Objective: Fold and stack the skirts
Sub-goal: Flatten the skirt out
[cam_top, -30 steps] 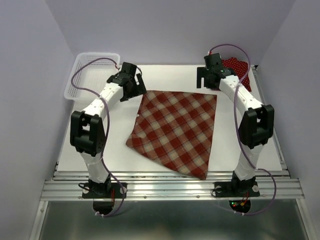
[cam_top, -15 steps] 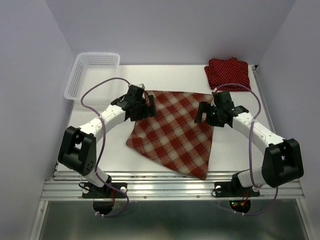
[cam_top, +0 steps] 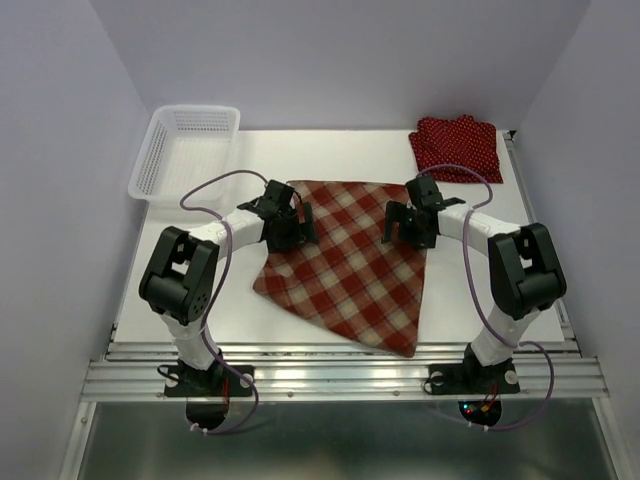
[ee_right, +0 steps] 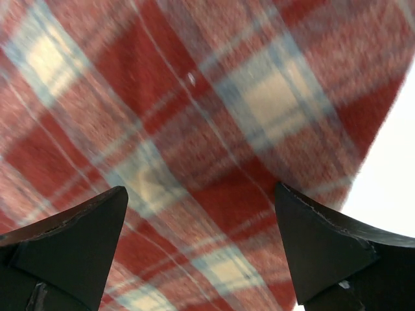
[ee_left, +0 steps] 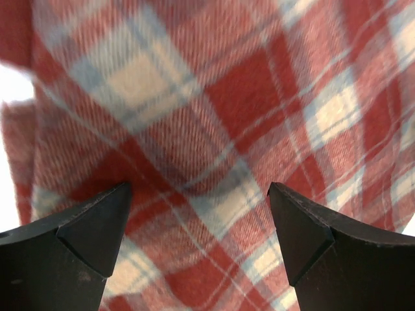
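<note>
**Holdings on the table (cam_top: 330, 150)**

Plaid skirt (cam_top: 345, 265): lies spread flat at mid-table, one corner toward the near edge.
Polka-dot skirts (cam_top: 458, 146): sit as a dark red pile at the far right corner, close to the plaid.
Left end effector (ee_left: 198, 188): hangs close over the plaid's far left part, fingers spread wide; contact with the cloth cannot be told.
Right end effector (ee_right: 200, 189): hangs over the far right part, likewise spread.
White mesh basket (cam_top: 185, 150): stands at the far left corner.
</note>
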